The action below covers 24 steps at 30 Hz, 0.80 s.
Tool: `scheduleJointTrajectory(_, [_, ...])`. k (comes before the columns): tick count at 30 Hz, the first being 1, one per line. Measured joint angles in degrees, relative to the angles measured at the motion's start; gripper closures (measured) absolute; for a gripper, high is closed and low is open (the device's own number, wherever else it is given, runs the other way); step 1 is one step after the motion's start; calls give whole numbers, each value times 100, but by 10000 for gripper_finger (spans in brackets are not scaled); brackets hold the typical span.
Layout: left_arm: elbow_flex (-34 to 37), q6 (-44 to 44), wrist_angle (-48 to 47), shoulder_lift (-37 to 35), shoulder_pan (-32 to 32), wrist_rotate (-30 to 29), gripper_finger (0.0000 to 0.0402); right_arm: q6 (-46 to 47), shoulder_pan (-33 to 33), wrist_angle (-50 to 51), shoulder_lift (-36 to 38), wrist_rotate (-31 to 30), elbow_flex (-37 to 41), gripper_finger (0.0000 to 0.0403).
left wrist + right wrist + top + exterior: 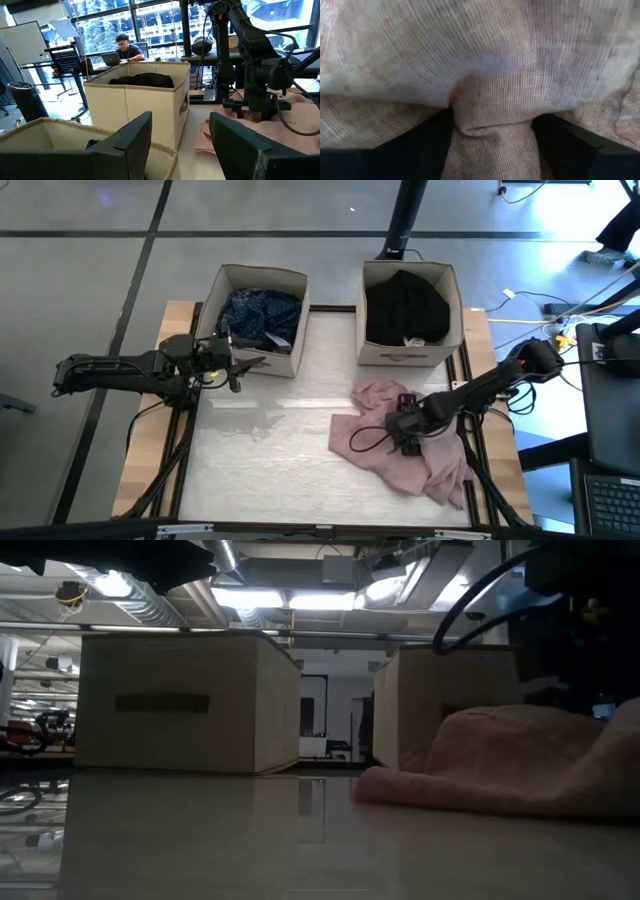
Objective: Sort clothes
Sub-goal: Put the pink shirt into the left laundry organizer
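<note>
A pale pink shirt (375,395) lies crumpled on the table's right half, also seen in the low view (500,765). My right gripper (405,435) points straight down into the shirt's middle, open, with cloth filling its wrist view. My left gripper (250,365) hovers open and level beside the left beige box (290,365), holding nothing. That box holds blue and navy clothes (262,315). The right beige box (410,355) holds a black garment (405,305) with a small white piece (412,340) on it. My right gripper comes at the pink shirt from above, pointing down. Its open fingers (420,147) stand pressed into the cloth on either side of a raised fold (492,125) near the shirt's middle. The shirt lies slack on the table.
The two beige boxes stand side by side at the table's far edge, with a gap between them. A bare white tabletop (270,450) stretches left of the shirt. A person sits at a desk (125,47) in the room beyond.
</note>
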<state>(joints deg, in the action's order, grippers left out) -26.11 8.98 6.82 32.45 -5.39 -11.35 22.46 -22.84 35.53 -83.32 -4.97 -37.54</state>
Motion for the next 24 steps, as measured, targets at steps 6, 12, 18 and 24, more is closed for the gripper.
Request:
scheduleJointTrajectory(6, [0, -3, 7, 2, 0, 0, 213, -352, -1, -58, -239, -94, -22, 205])
scheduleJointTrajectory(12, [0, -3, 7, 0, 0, 0, 213, -787, -3, -215, -266, -516, -4, 346])
scheduleJointTrajectory(18, [0, -1, 7, 0, 0, 0, 213, -1080, -12, -377, -312, -1350, 36, 374])
scheduleJointTrajectory(24, [0, -1, 7, 1, 0, -1, 213, -2139, 8, -1470, -343, -2039, 79, 388])
